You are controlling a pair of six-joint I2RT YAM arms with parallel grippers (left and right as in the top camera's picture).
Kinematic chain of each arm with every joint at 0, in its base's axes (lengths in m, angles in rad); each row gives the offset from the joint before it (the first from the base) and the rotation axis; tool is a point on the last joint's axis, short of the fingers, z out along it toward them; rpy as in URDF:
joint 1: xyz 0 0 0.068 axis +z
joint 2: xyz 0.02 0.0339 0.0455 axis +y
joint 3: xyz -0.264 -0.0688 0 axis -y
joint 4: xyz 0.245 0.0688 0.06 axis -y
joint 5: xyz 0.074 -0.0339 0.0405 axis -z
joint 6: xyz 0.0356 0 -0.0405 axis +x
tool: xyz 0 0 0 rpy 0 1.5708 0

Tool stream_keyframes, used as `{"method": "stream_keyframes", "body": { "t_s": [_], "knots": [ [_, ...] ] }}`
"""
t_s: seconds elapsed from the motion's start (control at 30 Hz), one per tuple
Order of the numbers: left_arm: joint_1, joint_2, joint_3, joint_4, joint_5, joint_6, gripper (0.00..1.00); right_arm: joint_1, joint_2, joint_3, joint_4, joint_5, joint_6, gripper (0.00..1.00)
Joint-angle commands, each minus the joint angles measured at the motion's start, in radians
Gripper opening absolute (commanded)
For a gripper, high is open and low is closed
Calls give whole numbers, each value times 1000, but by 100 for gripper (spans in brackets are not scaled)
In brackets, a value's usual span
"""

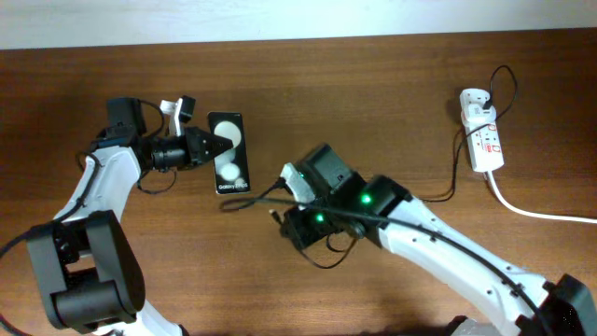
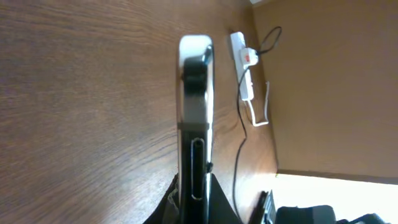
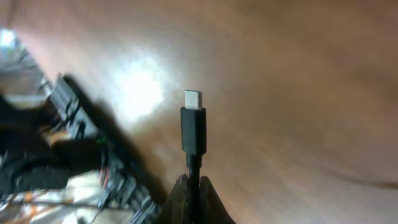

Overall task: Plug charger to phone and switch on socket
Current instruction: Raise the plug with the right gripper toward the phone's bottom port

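The black phone [image 1: 229, 152] with two white round spots is held up left of centre above the table. My left gripper [image 1: 220, 144] is shut on its left long edge. In the left wrist view the phone [image 2: 195, 106] shows edge-on between the jaws [image 2: 194, 202]. My right gripper [image 1: 280, 217] is shut on the black charger cable just behind its plug. The plug tip [image 3: 193, 121] sticks up from the jaws [image 3: 194, 186] with its metal end bare. The cable [image 1: 438, 198] runs right to the white socket strip [image 1: 483, 135] at the far right, also in the left wrist view [image 2: 244, 68].
A thick white cord [image 1: 536, 213] runs from the strip off the right edge. A white adapter [image 1: 475, 99] sits at the strip's far end. The right arm body [image 1: 438, 245] crosses the front right of the table. The left arm [image 1: 103, 187] fills the left side.
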Motion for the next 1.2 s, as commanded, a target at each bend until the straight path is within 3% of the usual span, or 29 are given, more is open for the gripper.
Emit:
{"method": "stream_keyframes", "body": {
  "t_s": [0.0, 0.1, 0.17, 0.4, 0.6, 0.77, 0.93, 1.17],
  "knots": [
    [2, 3, -72, 125, 205, 19, 0, 44, -11, -179, 271, -82, 68, 4],
    [2, 3, -81, 140, 245, 19, 0, 47, -11, -363, 727, -80, 241, 4],
    [-10, 3, -81, 141, 245, 19, 0, 48, -10, -414, 843, -62, 259, 4],
    [-102, 3, -81, 207, 240, 18, 0, 48, -8, -422, 853, 2, 284, 4],
    [-92, 3, -81, 211, 113, -261, 0, 48, -8, -422, 857, 114, 310, 4],
    [-92, 3, -81, 211, 114, -262, 1, 48, -8, -422, 885, 114, 360, 4],
    [-99, 3, -81, 230, 144, -292, 0, 49, -3, -422, 932, 105, 535, 4],
    [-99, 3, -81, 230, 143, -292, 0, 93, 38, -477, 1064, 152, 534, 4]
  ]
}}
